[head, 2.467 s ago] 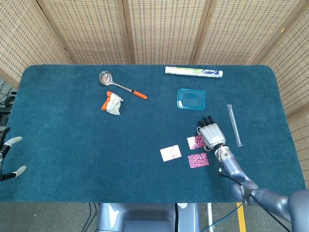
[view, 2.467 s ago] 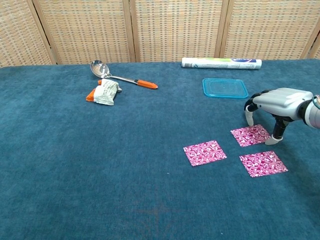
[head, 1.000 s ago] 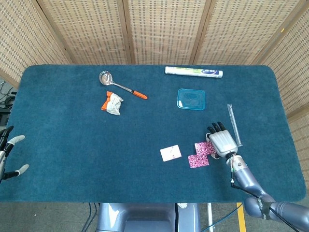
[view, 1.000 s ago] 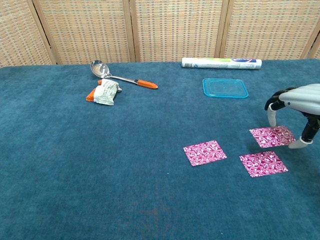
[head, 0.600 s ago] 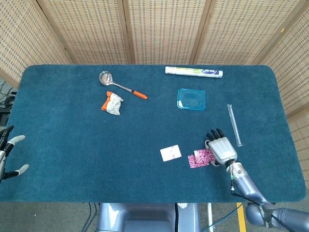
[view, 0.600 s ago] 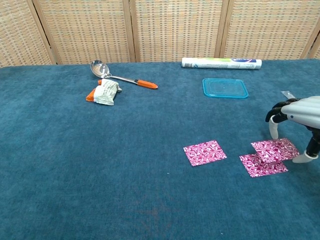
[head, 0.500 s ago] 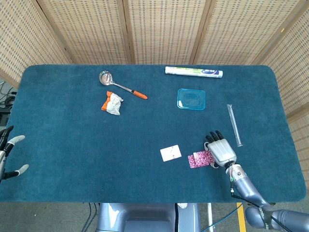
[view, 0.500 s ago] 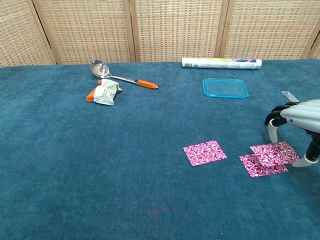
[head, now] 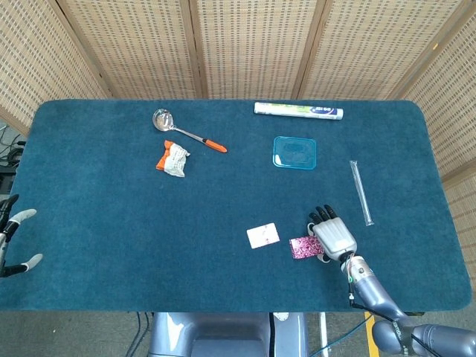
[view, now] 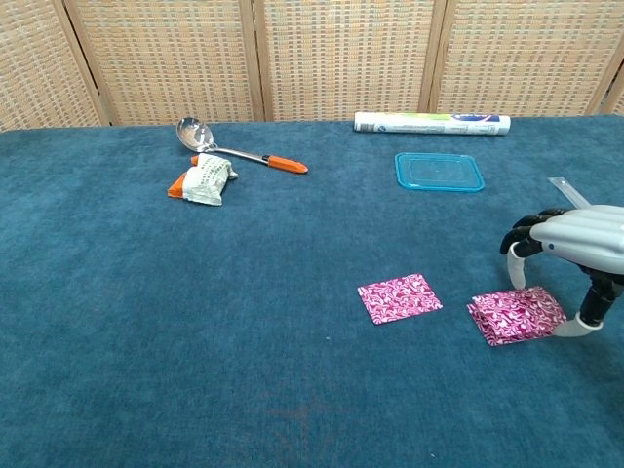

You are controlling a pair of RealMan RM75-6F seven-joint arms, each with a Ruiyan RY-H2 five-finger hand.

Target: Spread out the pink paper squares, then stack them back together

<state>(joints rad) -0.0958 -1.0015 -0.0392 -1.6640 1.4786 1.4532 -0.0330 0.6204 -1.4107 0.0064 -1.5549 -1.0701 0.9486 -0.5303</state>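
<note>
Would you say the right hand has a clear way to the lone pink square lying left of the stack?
Probably yes: the right hand is over the stack, and only bare cloth lies between it and the lone pink square.

The right hand (head: pixel 332 236) is low over the table at the near right, palm down, with its grey back turned up. Its dark fingers (view: pixel 520 234) curl downward and point toward the far-left, spread a little apart; the light thumb (view: pixel 583 326) reaches down on the near side. Whether the tips press on anything cannot be told. The right forearm (head: pixel 366 282) runs back toward the near right edge. The left hand (head: pixel 13 239) shows only at the near left edge, fingers apart, holding nothing.
</note>
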